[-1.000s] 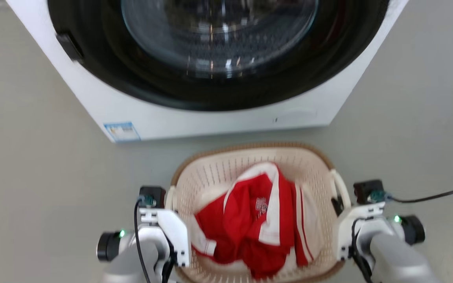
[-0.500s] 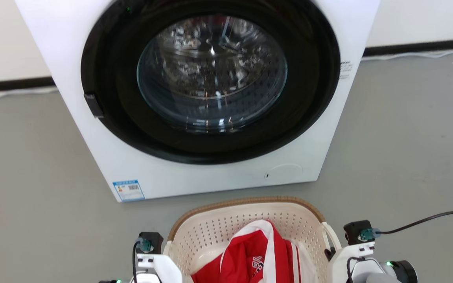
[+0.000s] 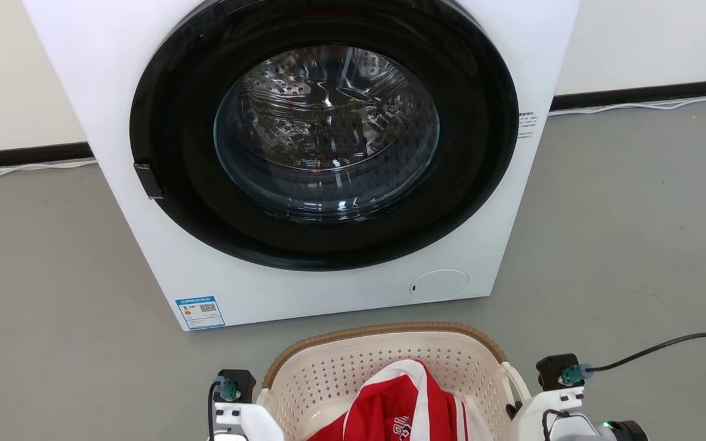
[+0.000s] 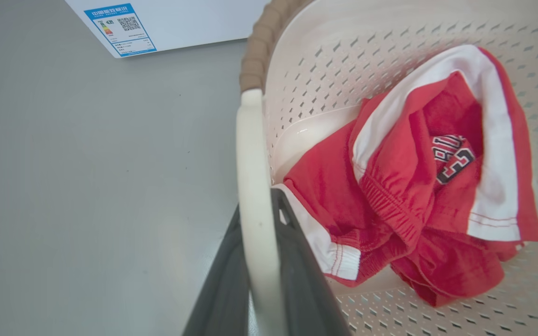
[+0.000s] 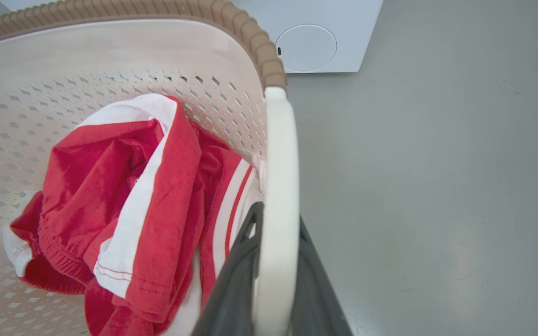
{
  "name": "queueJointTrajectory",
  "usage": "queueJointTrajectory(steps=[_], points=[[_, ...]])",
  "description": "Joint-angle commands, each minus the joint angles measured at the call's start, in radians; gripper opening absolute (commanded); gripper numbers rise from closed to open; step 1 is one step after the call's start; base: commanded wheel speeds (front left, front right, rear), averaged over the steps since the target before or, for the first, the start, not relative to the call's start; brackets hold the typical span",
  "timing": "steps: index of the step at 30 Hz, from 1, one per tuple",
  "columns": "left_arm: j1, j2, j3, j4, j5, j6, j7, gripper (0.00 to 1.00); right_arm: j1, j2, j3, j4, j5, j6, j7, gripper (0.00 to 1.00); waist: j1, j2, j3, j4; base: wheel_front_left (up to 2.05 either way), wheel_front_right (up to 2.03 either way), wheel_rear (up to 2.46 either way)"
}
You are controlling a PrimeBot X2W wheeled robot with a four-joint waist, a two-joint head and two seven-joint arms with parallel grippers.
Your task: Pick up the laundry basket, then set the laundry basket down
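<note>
Cream perforated laundry basket [image 3: 359,367] holding a red-and-white garment [image 3: 390,419] lies on the near side of the washer [image 3: 144,245], lower in the head view than a second ago: camera tilted up, washer door [image 3: 325,131] now whole. Left gripper [image 4: 257,205] clamped on left handle [image 4: 252,158], right gripper [image 5: 278,217] on right handle [image 5: 280,149], both as before.

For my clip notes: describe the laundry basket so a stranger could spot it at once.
Find the white washer; before its door is the laundry basket. It is cream perforated plastic with a brown woven-look rim, holds a red garment, and has the left hand and right hand clamped on its white side handles.
</note>
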Motion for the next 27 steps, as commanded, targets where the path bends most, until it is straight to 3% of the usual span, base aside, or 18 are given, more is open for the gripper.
queueJointTrajectory(steps=[1,27], points=[[-0.015,0.007,0.007,-0.021,-0.001,-0.010,-0.009,0.00,-0.013,0.015,0.026,-0.025,0.007,0.008,-0.001,0.00,0.0001,-0.0001,0.001,0.000,0.00,0.00,0.00],[-0.015,0.007,-0.030,-0.015,-0.042,-0.008,0.005,0.00,-0.029,0.015,0.123,-0.001,0.116,0.008,0.000,0.00,0.0001,-0.0001,0.001,-0.002,0.00,0.00,0.00]])
